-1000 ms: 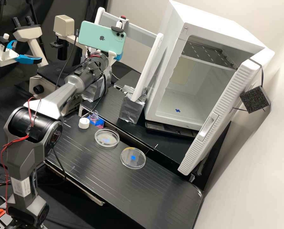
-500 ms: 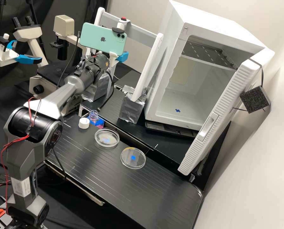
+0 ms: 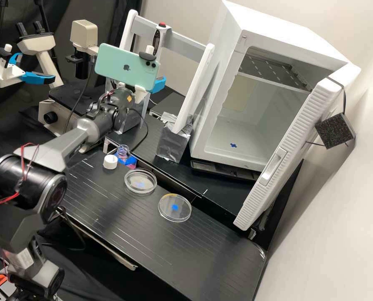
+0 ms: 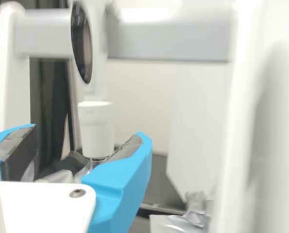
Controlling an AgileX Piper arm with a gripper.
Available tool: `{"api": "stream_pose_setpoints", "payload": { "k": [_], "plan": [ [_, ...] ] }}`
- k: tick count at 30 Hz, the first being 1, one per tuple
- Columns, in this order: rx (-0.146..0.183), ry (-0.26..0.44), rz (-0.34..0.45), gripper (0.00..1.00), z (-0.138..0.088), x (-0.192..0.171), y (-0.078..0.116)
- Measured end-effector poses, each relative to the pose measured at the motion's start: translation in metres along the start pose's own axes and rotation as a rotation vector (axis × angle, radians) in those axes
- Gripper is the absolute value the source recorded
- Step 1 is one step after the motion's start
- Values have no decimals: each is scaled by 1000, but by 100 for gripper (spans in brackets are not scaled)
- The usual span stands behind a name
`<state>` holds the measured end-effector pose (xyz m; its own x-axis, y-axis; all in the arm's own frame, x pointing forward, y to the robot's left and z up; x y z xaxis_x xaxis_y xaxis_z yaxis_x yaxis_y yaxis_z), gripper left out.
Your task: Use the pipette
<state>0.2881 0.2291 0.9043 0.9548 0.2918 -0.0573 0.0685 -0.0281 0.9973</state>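
Observation:
The gripper is up at the white rack, its blue finger showing beside the green phone. On the rack's grey crossbar hangs the pipette, upright, with a red button on top; the phone covers its lower part. From the wrist, the gripper stands open, its dark-padded fingers apart. Beyond them is the pipette's white lower body, not gripped. An open clear bottle stands in a blue holder beside a white cap. Two clear dishes lie on the bench.
To the right of the rack stands a white incubator with its door swung wide. A microscope is behind the arm on the left. Silver-wrapped blocks support the rack's feet.
The arm has drawn back toward the lower left, carrying the phone and gripper away from the rack. More of the pipette's body is uncovered; it remains on the crossbar.

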Motion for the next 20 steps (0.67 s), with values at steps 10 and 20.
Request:
{"api": "stream_pose_setpoints", "payload": {
  "k": [10, 20],
  "plan": [
    [-62, 79, 469, 100, 24, -88, -4],
    [-32, 104, 476, 100, 74, -102, -31]
  ]
}}
